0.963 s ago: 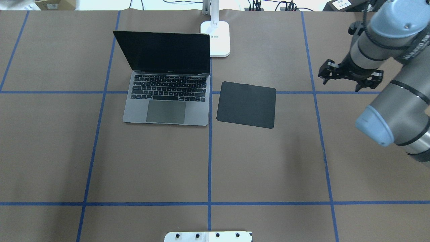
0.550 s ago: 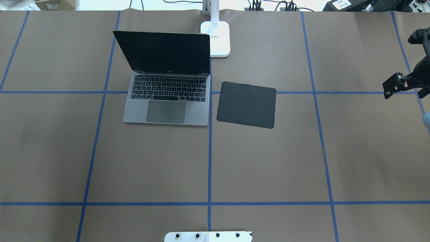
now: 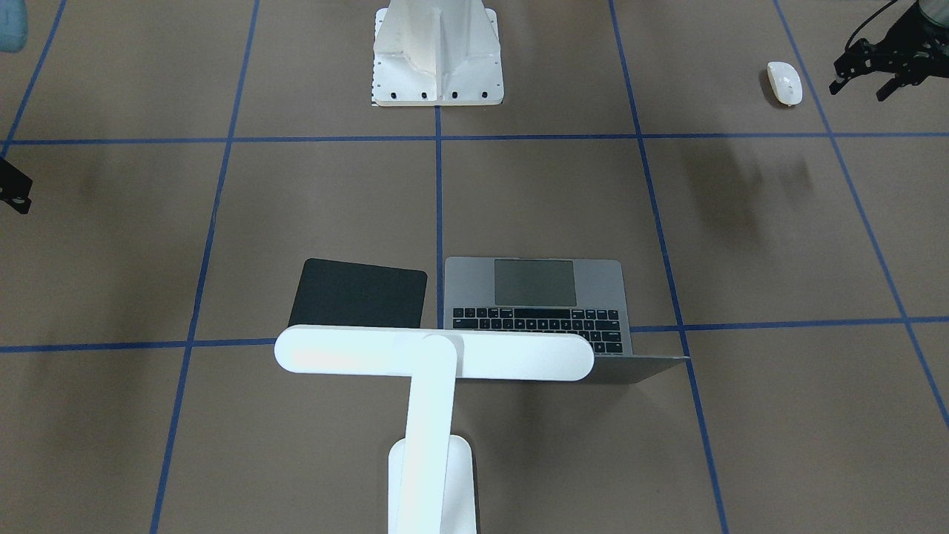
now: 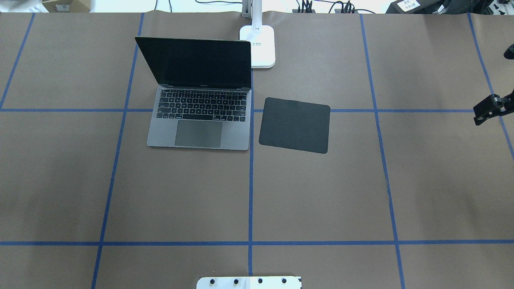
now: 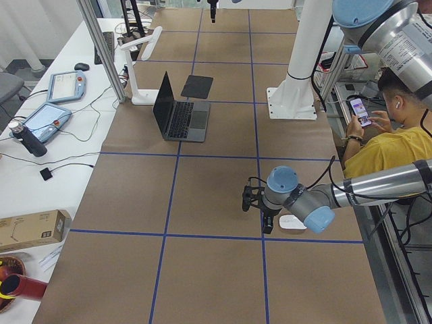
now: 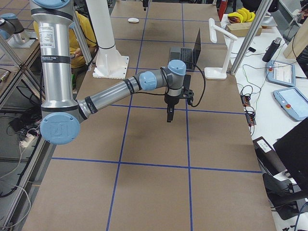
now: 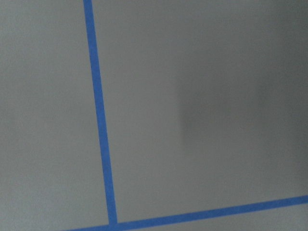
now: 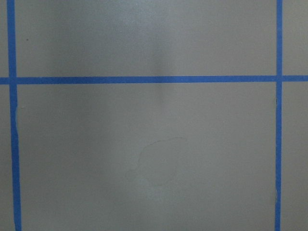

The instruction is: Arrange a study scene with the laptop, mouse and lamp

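Note:
The laptop (image 4: 199,108) stands open at the table's far middle, but in the near half in the front view (image 3: 545,304). The lamp's base (image 4: 258,46) stands behind its right corner; its T-shaped head (image 3: 434,354) hangs over the keyboard's edge. The mouse (image 3: 784,81) lies near the robot's side on its left, out of the overhead view. My left gripper (image 3: 864,83) hovers open and empty just beside the mouse, apart from it. My right gripper (image 6: 169,114) hangs empty over bare table far to the right. Only one splayed finger (image 4: 484,112) shows at the overhead view's edge.
A flat black mat (image 4: 294,125) lies right of the laptop. The white ribbed pedestal (image 3: 437,55) stands at the robot's side of the table. A seated person (image 5: 388,138) is next to the left arm's base. Tablets and cables lie on the side bench (image 5: 50,121).
My right arm has swung out to the right, from beside the mat to the overhead view's right edge. The laptop, lamp and mat have not moved.

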Robot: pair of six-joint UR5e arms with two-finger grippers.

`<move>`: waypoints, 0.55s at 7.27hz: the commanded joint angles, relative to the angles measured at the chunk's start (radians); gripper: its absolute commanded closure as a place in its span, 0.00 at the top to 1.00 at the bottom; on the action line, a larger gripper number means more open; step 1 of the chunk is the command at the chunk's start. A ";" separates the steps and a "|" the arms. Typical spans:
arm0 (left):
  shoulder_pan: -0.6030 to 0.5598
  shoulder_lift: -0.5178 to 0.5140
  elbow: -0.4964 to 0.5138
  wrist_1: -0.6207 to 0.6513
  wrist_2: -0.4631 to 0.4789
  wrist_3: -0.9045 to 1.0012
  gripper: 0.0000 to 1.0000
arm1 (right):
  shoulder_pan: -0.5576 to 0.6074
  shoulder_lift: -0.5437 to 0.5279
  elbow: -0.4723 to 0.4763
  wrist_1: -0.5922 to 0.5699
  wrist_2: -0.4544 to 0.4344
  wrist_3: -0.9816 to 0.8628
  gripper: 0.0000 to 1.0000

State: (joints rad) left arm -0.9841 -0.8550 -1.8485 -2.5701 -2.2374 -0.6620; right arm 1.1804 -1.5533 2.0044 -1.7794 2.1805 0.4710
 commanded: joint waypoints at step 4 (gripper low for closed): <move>0.257 0.024 0.005 -0.041 0.033 -0.199 1.00 | 0.013 -0.010 0.004 0.000 0.012 -0.014 1.00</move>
State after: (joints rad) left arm -0.7903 -0.8330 -1.8455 -2.6006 -2.2171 -0.8310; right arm 1.1931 -1.5629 2.0077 -1.7794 2.1919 0.4574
